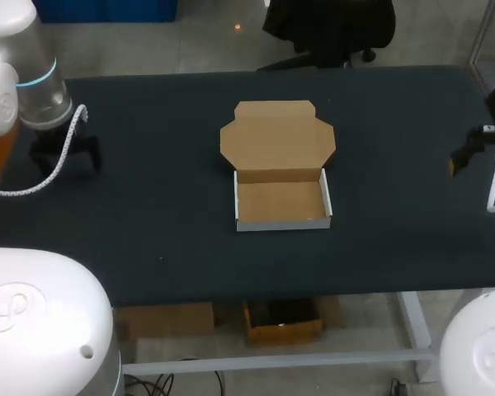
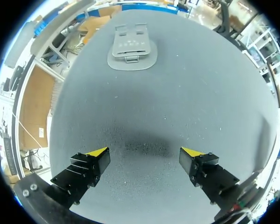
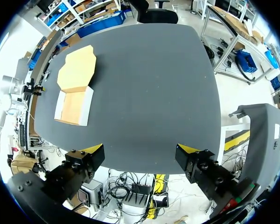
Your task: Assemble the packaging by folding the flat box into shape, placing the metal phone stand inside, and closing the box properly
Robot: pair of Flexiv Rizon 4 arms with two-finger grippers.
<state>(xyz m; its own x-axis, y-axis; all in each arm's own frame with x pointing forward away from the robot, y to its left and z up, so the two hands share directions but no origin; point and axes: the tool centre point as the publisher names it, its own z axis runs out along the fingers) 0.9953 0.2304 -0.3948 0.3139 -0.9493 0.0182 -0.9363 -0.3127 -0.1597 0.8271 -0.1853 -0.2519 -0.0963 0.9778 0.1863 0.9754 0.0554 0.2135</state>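
The left jaws stand spread wide, their yellow fingertips [image 2: 97,153] well apart, with only the dark counter [image 2: 177,102] between and under them. They pinch nothing. Straight ahead of them and well apart, the grey metal phone stand [image 2: 131,49] lies flat on the counter, close to the counter's edge on that side and touching nothing else.

The right jaws are spread just as wide and also hold nothing. Their fingertips [image 3: 94,150] hang at the counter's near edge. Well ahead of them and off to one side sits the cardboard box [image 3: 74,105], far from either finger.

In the head view the box is folded into a shallow tray, white on the outer walls and brown within, with its walls upright and its floor in plain sight. Its lid [image 1: 277,139] is laid back flat on the counter on the tray's far side, joined along the rear wall. The box stands about mid-counter, between the two arms and well apart from both jaws. The left arm [image 1: 29,82] comes in over the counter's far left part, and the right jaws are out by the right edge.
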